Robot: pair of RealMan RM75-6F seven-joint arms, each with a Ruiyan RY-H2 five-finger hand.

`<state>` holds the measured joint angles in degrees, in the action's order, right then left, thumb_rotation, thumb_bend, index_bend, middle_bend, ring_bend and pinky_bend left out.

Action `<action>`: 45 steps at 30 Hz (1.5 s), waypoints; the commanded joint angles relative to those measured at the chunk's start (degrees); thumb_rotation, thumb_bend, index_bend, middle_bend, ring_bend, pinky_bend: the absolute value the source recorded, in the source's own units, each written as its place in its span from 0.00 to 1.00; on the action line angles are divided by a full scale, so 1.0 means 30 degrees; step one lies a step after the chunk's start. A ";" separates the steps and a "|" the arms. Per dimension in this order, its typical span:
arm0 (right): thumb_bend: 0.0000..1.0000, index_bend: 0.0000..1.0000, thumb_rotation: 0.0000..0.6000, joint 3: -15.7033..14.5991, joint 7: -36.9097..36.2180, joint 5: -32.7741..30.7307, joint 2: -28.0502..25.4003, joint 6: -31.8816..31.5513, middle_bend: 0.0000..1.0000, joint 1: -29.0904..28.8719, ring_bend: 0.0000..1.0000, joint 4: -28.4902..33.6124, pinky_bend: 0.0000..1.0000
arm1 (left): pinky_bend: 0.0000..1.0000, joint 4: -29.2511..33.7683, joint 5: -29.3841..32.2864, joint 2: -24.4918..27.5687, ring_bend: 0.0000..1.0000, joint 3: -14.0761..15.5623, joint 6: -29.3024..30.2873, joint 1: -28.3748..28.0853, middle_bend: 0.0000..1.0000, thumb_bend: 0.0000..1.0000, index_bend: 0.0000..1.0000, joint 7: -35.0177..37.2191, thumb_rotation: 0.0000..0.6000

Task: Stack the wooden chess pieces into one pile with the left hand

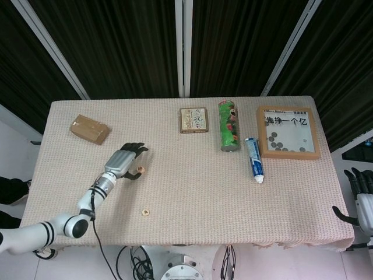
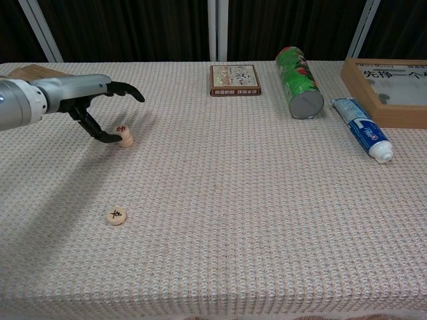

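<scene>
A short pile of round wooden chess pieces stands on the cloth at the left, also seen from the head camera as the pile. A single piece lies flat nearer the front edge; the head view shows this single piece too. My left hand hovers just left of the pile, its fingers stretched out above it and its thumb tip at the pile's left side. It holds nothing. My right hand hangs off the table's right edge, fingers apart.
At the back stand a small patterned box, a lying green can, a toothpaste tube and a wooden framed tray. A brown block lies at the back left.
</scene>
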<state>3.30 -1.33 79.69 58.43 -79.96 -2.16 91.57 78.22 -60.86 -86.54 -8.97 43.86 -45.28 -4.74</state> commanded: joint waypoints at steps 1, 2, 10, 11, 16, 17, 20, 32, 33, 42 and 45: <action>0.17 0.00 0.91 -0.0005 0.0016 -0.0006 -0.0004 0.0005 0.00 0.0002 0.00 0.0010 0.00 | 0.00 -0.0009 0.0017 0.0019 0.00 -0.0002 -0.0024 -0.0013 0.02 0.27 0.14 -0.0011 1.00; 0.17 0.00 0.91 -0.0014 0.0014 -0.0002 -0.0002 0.0008 0.00 0.0007 0.00 0.0009 0.00 | 0.00 -0.0014 0.0025 0.0024 0.00 0.0008 -0.0036 -0.0020 0.02 0.27 0.14 -0.0036 1.00; 0.17 0.00 0.91 -0.0001 0.0068 -0.0037 0.0050 0.0061 0.00 -0.0027 0.00 -0.0006 0.00 | 0.00 -0.0019 0.0049 0.0026 0.00 -0.0018 -0.0016 -0.0037 0.02 0.27 0.14 -0.0045 1.00; 0.17 0.00 0.91 -0.0004 0.0071 -0.0048 0.0052 0.0059 0.00 -0.0019 0.00 -0.0002 0.00 | 0.00 -0.0028 0.0052 0.0021 0.00 -0.0027 -0.0007 -0.0041 0.02 0.27 0.14 -0.0047 1.00; 0.17 0.00 0.91 -0.0024 0.0082 -0.0066 0.0065 0.0079 0.00 -0.0008 0.00 -0.0015 0.00 | 0.00 -0.0142 0.0097 -0.0046 0.00 -0.0022 -0.0045 -0.0058 0.02 0.27 0.14 -0.0041 1.00; 0.17 0.00 0.91 -0.0023 0.0071 -0.0068 0.0065 0.0076 0.00 -0.0005 0.00 -0.0017 0.00 | 0.00 -0.0155 0.0111 -0.0062 0.00 -0.0021 -0.0060 -0.0060 0.02 0.27 0.14 -0.0031 1.00; 0.17 0.00 0.91 -0.0019 0.0070 -0.0052 0.0051 0.0040 0.00 0.0006 0.00 -0.0011 0.00 | 0.00 -0.0168 0.0106 -0.0071 0.00 0.0004 -0.0101 -0.0075 0.02 0.27 0.14 -0.0052 1.00; 0.17 0.00 0.91 -0.0011 -0.0223 0.0010 0.0086 0.0083 0.00 -0.0016 0.00 -0.0217 0.00 | 0.00 0.3591 -0.3740 0.1836 0.00 0.0629 0.4355 0.2008 0.01 0.27 0.22 0.0947 1.00; 0.17 0.00 0.91 -0.0011 -0.0233 0.0034 0.0100 0.0088 0.00 -0.0029 0.00 -0.0222 0.00 | 0.00 0.3815 -0.4419 0.1986 0.00 0.0842 0.4860 0.2261 0.01 0.27 0.23 0.1179 1.00; 0.17 0.00 0.91 0.0059 -0.0225 0.0251 -0.0043 -0.0231 0.00 -0.0002 0.00 -0.0009 0.00 | 0.00 0.5368 -0.7814 0.3155 0.00 0.3944 0.6445 0.4361 0.01 0.27 0.24 0.1703 1.00; 0.17 0.00 0.91 0.0114 -0.0144 0.0345 -0.0148 -0.0403 0.00 0.0003 0.00 0.0180 0.00 | 0.00 0.5959 -0.8907 0.3224 0.00 0.4703 0.7039 0.4911 0.01 0.27 0.24 0.1848 1.00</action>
<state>3.59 -1.83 80.65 58.06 -81.07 -2.16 92.01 94.83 -85.78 -77.32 3.93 63.66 -31.64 0.43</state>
